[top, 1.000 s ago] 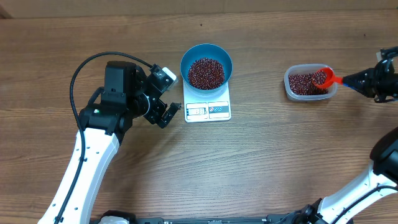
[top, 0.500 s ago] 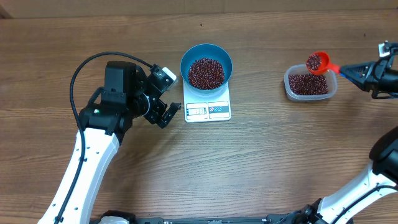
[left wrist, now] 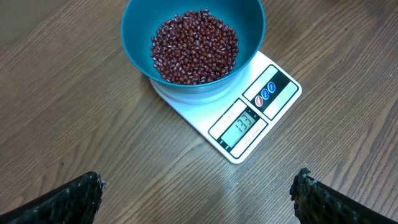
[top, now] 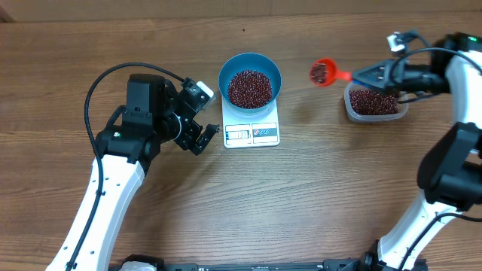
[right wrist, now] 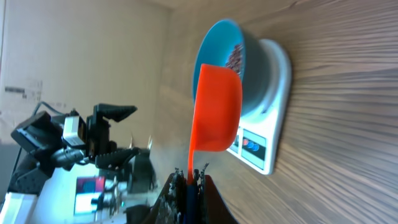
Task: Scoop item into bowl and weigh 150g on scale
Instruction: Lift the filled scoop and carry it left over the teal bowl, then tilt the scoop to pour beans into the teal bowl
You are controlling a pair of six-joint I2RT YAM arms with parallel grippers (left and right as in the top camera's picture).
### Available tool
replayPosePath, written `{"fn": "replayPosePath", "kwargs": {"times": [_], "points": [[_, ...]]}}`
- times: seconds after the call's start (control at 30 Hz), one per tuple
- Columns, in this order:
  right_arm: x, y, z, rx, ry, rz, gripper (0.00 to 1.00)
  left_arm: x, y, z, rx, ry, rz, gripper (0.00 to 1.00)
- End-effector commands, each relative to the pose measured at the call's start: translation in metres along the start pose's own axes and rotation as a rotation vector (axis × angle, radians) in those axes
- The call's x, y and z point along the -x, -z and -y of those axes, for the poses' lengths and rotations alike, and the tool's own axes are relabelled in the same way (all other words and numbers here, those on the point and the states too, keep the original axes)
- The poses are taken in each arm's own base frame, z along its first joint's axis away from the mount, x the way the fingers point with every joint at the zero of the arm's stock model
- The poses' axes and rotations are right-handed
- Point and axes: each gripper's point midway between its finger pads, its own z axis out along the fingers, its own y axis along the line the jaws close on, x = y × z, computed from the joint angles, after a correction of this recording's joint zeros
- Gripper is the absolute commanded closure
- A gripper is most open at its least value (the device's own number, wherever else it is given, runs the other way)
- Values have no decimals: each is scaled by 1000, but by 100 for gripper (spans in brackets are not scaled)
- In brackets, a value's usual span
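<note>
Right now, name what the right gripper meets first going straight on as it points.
Holding the red scoop, the right gripper likely meets the blue bowl first; height unclear, it might pass above.

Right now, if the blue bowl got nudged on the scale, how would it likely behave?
The bowl overhangs the scale, so a hard push could probably tip it. Its beans lie heaped and loose, likely shifting or spilling.

Dark red-brown beans, a deep blue bowl, a white scale, an orange-red scoop, and a brown wood-grain table.
</note>
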Motion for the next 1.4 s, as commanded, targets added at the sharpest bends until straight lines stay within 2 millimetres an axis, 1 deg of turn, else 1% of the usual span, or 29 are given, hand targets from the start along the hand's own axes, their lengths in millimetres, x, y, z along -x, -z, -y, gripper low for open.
{"fn": "replayPosePath", "kwargs": {"times": [0.0, 0.13, 0.17, 0.2, 0.33, 0.6, 0.73, 0.97, 1.17, 1.3, 1.37], "points": [[2, -30, -22, 39, 11, -39, 96, 9, 3, -1, -5, -15, 23, 0], [-1, -58, -34, 22, 50, -101, 96, 9, 3, -1, -5, -15, 23, 1], [-1, -62, -35, 7, 56, -114, 96, 9, 3, -1, -5, -15, 23, 0], [-1, -72, -38, -31, 64, -139, 96, 9, 3, -1, -5, -15, 23, 0], [0, -88, -47, -77, 106, -170, 96, 9, 3, -1, -5, -15, 23, 0], [8, -121, -55, -239, 206, -198, 96, 9, 3, -1, -5, -15, 23, 0], [16, -129, -59, -321, 277, -188, 96, 9, 3, -1, -5, -15, 23, 0], [32, -137, -71, -446, 390, -150, 96, 9, 3, -1, -5, -15, 23, 0], [41, -139, -69, -616, 477, -128, 96, 9, 3, -1, -5, -15, 23, 0], [40, -148, -73, -648, 545, -140, 96, 9, 3, -1, -5, -15, 23, 0], [38, -152, -72, -693, 568, -147, 96, 9, 3, -1, -5, -15, 23, 1]]}}
